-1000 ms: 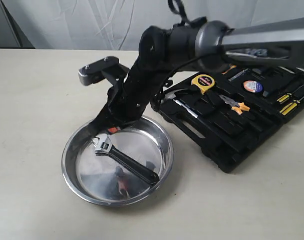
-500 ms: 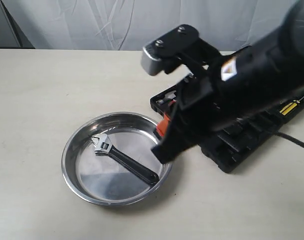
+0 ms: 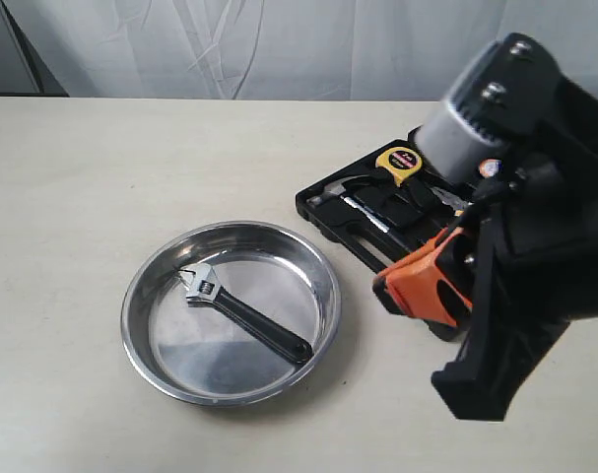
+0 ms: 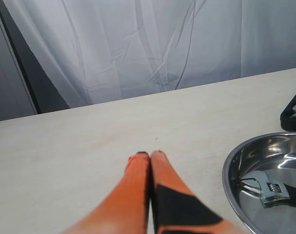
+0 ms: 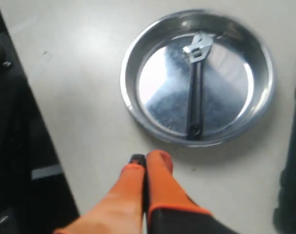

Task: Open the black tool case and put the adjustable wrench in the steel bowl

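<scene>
The steel bowl [image 3: 159,360] sits on the table at centre left, and the adjustable wrench [image 3: 247,317] lies inside it, silver head toward the far left, free of any gripper. The black tool case [image 3: 372,246] lies open to the right of the bowl. My right gripper [image 3: 385,288] hovers over the case's front edge, orange fingers shut and empty. In the right wrist view the right gripper [image 5: 148,159] points at the bowl [image 5: 133,109] and wrench [image 5: 195,100]. The left gripper [image 4: 150,155] is shut and empty above bare table, left of the bowl [image 4: 234,185].
The case holds a hammer [image 3: 336,187] and a yellow tape measure [image 3: 398,163]; my right arm hides much of the rest. The right arm's bulk [image 3: 535,286] fills the front right. A dark shape [image 5: 11,146] runs along one side of the right wrist view.
The right arm has swung away from above the bowl to the right and toward the camera, now over the case's front. The wrench stays lying in the bowl.
</scene>
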Tool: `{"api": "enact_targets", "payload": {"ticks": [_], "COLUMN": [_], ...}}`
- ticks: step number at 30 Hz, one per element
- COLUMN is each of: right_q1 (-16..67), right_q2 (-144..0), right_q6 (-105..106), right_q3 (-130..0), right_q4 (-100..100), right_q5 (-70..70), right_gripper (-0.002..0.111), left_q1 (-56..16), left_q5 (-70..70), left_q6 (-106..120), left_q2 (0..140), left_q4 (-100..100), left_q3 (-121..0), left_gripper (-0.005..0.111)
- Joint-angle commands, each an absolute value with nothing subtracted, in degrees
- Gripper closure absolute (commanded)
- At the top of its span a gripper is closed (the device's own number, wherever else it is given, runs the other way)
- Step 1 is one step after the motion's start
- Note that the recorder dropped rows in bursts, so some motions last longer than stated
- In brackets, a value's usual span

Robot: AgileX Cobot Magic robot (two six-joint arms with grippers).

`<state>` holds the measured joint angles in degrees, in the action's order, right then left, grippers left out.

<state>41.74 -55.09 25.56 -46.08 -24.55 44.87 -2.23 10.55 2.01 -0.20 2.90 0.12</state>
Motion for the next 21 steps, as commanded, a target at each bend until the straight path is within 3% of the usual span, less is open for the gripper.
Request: {"api": "enact_targets", "payload": {"ticks": [1, 7, 11, 21], "right_q1": [40.81, 32.48, 24.20, 10.42], "right_q2": [-43.43, -26.67, -16.34, 0.00], "right_q6": [25.47, 25.47, 24.86, 26.87], "right_q3": [-31.35, -7.46, 0.00, 0.00], "right_q4": [-23.52, -27.39, -33.75, -23.50], "right_q5": [24.67, -4.16, -12.38, 7.65], "right_gripper": [0.109, 0.109, 0.109, 0.109], "left_q1": [-2.44, -2.44, -2.44, -2.44], "left_q5": [10.28, 10.28, 10.28, 10.28], "left_q6": [1.72, 1.72, 1.72, 1.72], "left_q2": [0.00, 0.00, 0.00, 0.00], "left_q4": [2.67, 2.67, 2.67, 2.67], "left_q3": [0.00, 0.00, 0.00, 0.00], "left_gripper": [0.106, 0.106, 0.106, 0.106]}}
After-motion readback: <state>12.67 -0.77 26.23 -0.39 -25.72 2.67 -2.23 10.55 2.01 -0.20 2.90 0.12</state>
